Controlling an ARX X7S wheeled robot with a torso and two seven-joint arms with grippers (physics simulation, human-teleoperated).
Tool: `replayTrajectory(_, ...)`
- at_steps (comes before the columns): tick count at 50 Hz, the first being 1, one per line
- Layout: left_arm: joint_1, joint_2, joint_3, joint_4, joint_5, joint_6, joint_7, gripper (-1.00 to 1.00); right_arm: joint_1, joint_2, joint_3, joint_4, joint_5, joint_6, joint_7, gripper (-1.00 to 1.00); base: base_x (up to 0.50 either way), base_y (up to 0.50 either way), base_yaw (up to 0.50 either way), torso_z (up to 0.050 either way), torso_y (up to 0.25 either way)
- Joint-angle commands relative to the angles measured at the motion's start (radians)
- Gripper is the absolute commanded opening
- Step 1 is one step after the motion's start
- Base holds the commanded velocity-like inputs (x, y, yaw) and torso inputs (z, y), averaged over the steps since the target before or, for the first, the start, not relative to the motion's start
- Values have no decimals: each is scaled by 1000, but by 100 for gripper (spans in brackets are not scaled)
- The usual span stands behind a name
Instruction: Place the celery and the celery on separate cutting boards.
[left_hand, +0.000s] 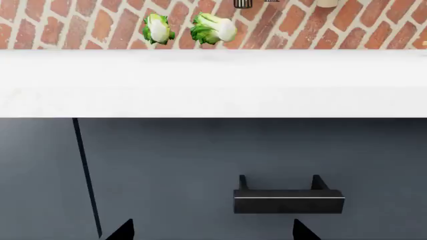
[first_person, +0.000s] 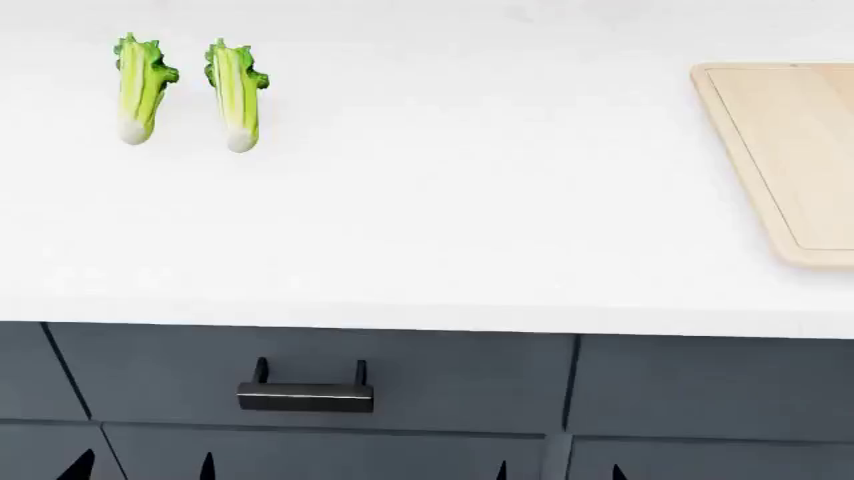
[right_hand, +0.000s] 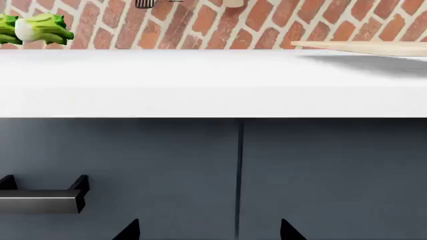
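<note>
On the white countertop (first_person: 441, 220), toward its far left, lie 2 slim celery bunches with pale yellow-green ribbed stalks, side by side but apart: the left celery (first_person: 139, 88) and the right celery (first_person: 235, 93). Each points its white base toward the robot and its frilly dark green leaves toward the red brick wall (left_hand: 80, 25), a lie that would suit a grasp across the stalk. At the counter's far right sits 1 light tan wooden cutting board (first_person: 787, 150) with rounded corners and a groove around its rim, bare and well apart from both bunches; a 2nd board is not in view. Neither celery is on a board yet, so the task looks unstarted.

Both arms hang low before the dark grey cabinet fronts (first_person: 441, 380), below the counter edge. The left gripper (left_hand: 212, 231) and right gripper (right_hand: 208, 231) each show 2 dark fingertips spread wide, holding nothing. A black drawer handle (first_person: 306, 396) sits just ahead of the left one.
</note>
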Motion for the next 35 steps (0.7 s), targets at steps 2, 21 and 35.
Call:
replayTrajectory(2,-2,-20,21,-2,-25,-5,-24,100,0,20,-26,2,23,-4,24,100,0,0,0,0,0)
replayTrajectory(21,-20,-55,83,-21,-39,-36,-95,100,-2,61,-74,-2,75,-14,69,100,0,0,0,0,0)
replayTrajectory(35,-19,-76,92,-12,-73,-30,-117,100,0,84,-104,-1,77,-6,89,100,0,210,0,0,0)
